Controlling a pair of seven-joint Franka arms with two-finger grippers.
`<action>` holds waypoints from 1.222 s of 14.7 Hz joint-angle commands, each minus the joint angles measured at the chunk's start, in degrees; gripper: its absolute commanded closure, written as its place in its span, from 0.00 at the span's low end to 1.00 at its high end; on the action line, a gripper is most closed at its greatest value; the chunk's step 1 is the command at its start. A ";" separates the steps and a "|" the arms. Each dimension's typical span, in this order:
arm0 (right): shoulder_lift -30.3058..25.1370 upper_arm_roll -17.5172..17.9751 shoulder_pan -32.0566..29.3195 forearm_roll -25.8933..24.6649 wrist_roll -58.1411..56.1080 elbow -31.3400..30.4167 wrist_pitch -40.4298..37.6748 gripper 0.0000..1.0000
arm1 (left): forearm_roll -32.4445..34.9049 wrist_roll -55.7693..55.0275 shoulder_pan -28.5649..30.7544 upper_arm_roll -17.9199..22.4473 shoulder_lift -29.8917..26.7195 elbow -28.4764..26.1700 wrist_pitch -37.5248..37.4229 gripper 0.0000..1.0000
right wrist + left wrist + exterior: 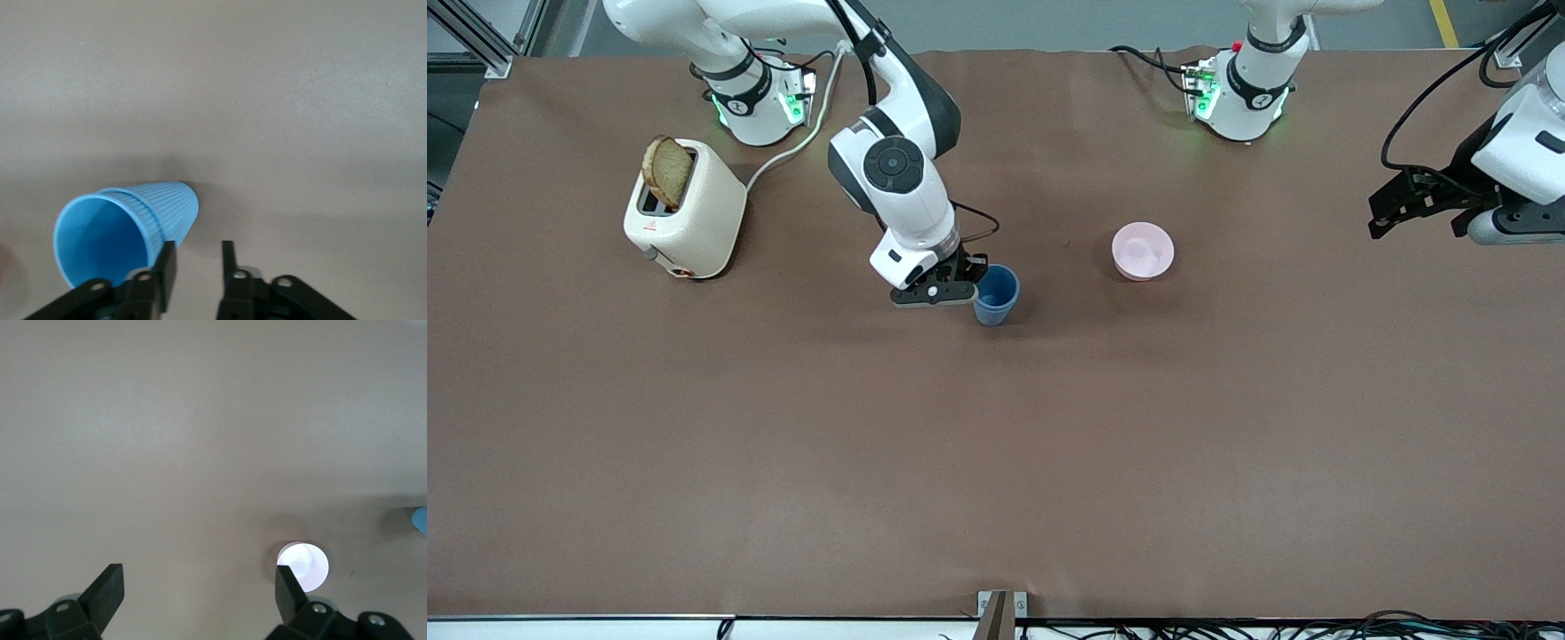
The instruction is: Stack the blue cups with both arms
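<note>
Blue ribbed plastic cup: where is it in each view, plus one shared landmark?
Front view: blue ribbed plastic cup beside right gripper; left gripper waits over its table end.
Left wrist view: cup sliver at picture's edge.
Right wrist view: cup beside the jaws.
Shared landmark: brown table cover.

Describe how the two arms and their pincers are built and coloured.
Both arms are glossy white with black joint bands; the right arm has a round dark grey joint cap and a black cable along it. Green lights glow on both bases. The right pincer and left pincer are black, with flat angular fingers and silver screw heads.
</note>
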 commanded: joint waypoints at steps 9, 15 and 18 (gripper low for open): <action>-17.47 -1.38 -14.28 -0.14 -12.02 -1.08 -16.67 0.00 | -0.26 1.03 0.39 0.49 -1.00 0.47 -1.71 0.00; -23.55 -1.47 -32.12 -0.67 -23.72 -0.90 -21.96 0.00 | -0.26 1.03 0.31 0.41 -1.26 0.47 -1.80 0.00; -23.56 -1.38 -39.77 -1.98 -31.01 1.37 -22.05 0.00 | -0.34 1.03 0.30 0.40 -1.35 0.47 -1.80 0.00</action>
